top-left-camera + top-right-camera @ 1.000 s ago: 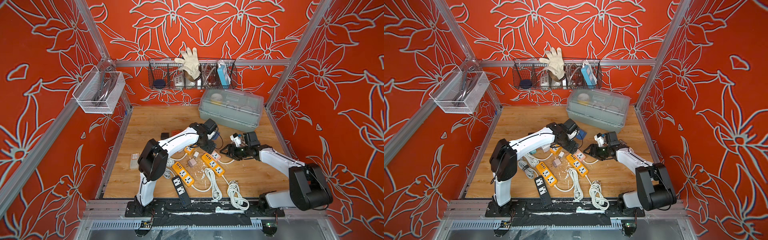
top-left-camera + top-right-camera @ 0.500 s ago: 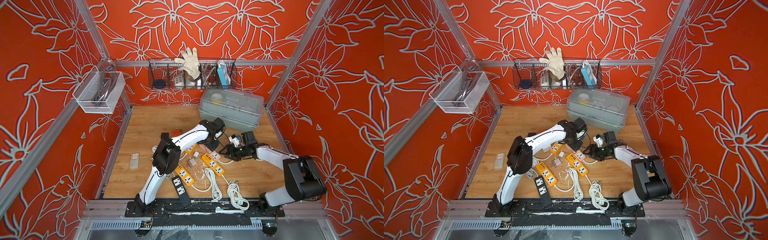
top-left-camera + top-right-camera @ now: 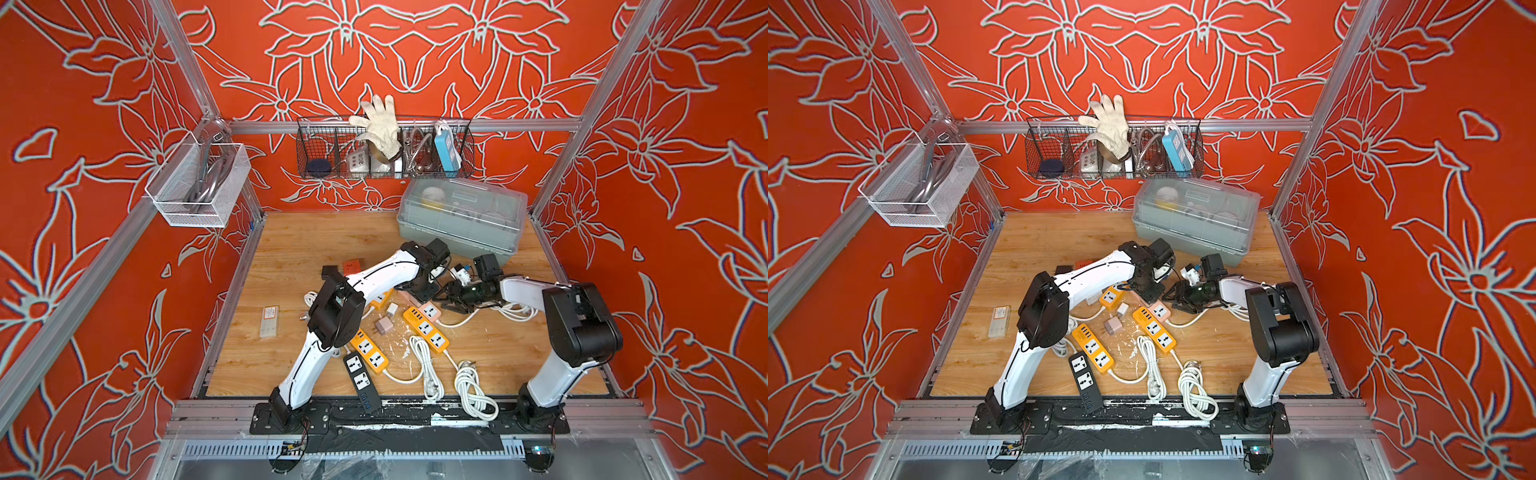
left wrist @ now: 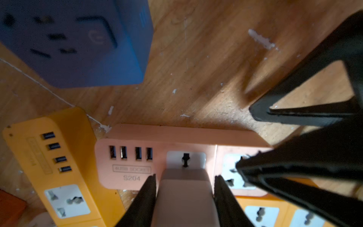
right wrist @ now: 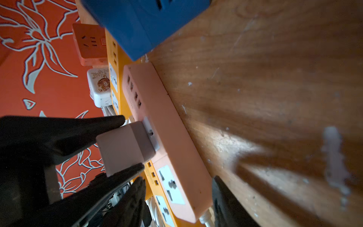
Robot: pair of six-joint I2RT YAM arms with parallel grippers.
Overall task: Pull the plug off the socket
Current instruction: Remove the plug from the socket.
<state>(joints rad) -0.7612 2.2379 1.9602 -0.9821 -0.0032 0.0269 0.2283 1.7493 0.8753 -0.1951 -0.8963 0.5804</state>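
left wrist view: left tool (image 4: 185,176) pinched the plug (image 4: 185,196) in the pink strip (image 4: 133,157); right tool (image 4: 243,138) straddled it, grip unclear.

left jaws: down at pink power strip (image 3: 431,310) | right jaws: just beside them

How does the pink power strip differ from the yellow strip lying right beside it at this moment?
The pink strip has a white plug seated in one socket, pinched by the left gripper; the yellow strip shows an empty socket. The right gripper straddles the pink strip; the yellow strip lies ungripped. Both have four USB ports and white universal sockets.
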